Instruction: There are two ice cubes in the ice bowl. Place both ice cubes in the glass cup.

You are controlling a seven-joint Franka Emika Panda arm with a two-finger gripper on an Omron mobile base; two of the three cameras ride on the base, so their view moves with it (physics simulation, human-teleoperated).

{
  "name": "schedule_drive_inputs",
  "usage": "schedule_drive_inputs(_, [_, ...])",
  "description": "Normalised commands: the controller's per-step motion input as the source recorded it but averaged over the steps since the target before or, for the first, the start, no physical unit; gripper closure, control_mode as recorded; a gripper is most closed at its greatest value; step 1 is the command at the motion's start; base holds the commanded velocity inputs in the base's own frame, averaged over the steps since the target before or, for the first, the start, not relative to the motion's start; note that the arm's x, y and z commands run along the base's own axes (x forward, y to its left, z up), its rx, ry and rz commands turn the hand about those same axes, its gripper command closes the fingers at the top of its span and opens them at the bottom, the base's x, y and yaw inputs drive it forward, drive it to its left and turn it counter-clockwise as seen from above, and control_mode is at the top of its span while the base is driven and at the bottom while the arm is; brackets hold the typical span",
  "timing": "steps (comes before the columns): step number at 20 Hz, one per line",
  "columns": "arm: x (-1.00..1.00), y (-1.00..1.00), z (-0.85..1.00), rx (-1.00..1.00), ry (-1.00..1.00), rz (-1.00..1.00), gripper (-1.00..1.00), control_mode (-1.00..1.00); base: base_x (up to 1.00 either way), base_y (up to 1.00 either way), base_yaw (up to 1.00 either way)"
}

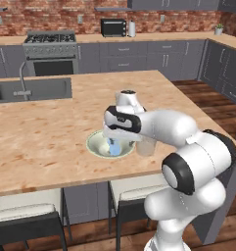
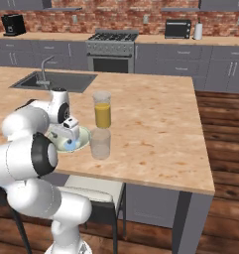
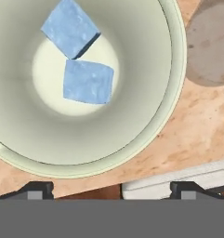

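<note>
2 ice cubes (image 3: pixel 82 65) touching inside ice bowl (image 3: pixel 146 116), beside glass cup (image 2: pixel 100 144)

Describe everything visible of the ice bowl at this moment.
The ice bowl is wide, shallow and round, pale greenish-white with a slightly darker rim and a lighter flat bottom. It sits upright on the wooden counter near its front edge, beside the glass cup. Two pale-blue ice cubes lie inside, meeting corner to edge. The gripper hovers above its near rim, not touching it.
</note>
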Motion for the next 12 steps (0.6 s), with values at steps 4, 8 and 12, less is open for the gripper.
schedule_drive_inputs(4, [0.04, 0.16, -0.49, -0.11, 0.02, 0.0, -1.0, -1.0, 0.0, 0.0, 0.0])
schedule_drive_inputs(8, [0.22, 0.01, -0.34, -0.11, -0.04, 0.0, -1.0, -1.0, 0.0, 0.0, 0.0])
schedule_drive_inputs(12, [0.32, 0.0, -0.19, -0.07, -0.04, 0.0, -1.0, -1.0, 0.0, 0.0, 0.0])
